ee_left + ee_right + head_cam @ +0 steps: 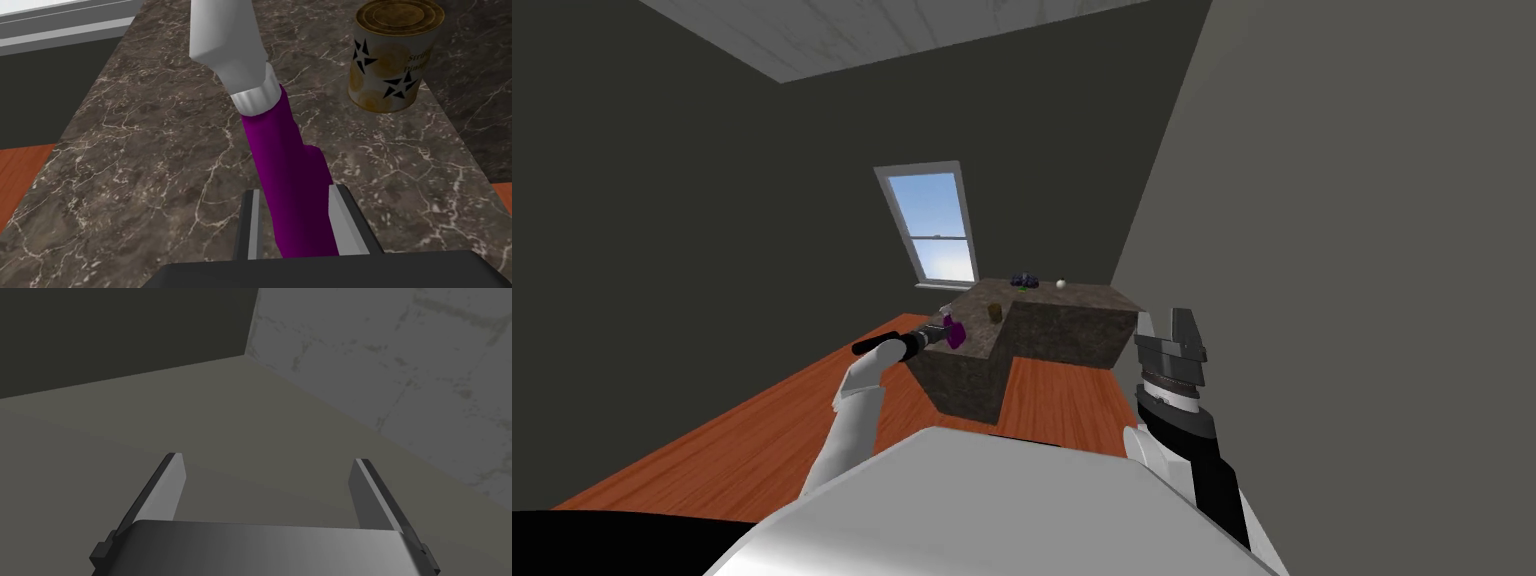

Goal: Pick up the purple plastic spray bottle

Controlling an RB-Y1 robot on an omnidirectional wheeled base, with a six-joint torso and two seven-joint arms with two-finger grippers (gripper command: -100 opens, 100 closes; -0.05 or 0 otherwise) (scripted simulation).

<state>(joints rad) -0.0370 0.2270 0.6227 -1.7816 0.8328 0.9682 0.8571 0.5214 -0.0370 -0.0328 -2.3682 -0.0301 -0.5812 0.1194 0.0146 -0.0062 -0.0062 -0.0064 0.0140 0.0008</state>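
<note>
Room: dark grey walls, a window and a reddish wood floor.
Counter: a dark brown counter veined in white like marble, L-shaped in the head view.
Writing: the can has a yellowish label with black stars and pale round slices. Its lettering curves out of sight, and only "Str" and "Pinea" can be read.
Containers: the can stands upright with its ringed lid closed. The bottle's body is opaque, so the contents of both are hidden.
Spray bottle: the spray bottle is purple with a white trigger head. It slants away from the hand above the counter's near arm, close to the can. Whether it is lifted clear cannot be told.
Left gripper: the left gripper is clamped on the bottle's lower body, one finger on each side.
Right gripper: the right gripper is raised beside the wall with its fingers spread wide, holding nothing.
Far end: dark bluish things and a small white ball sit on the counter.
</note>
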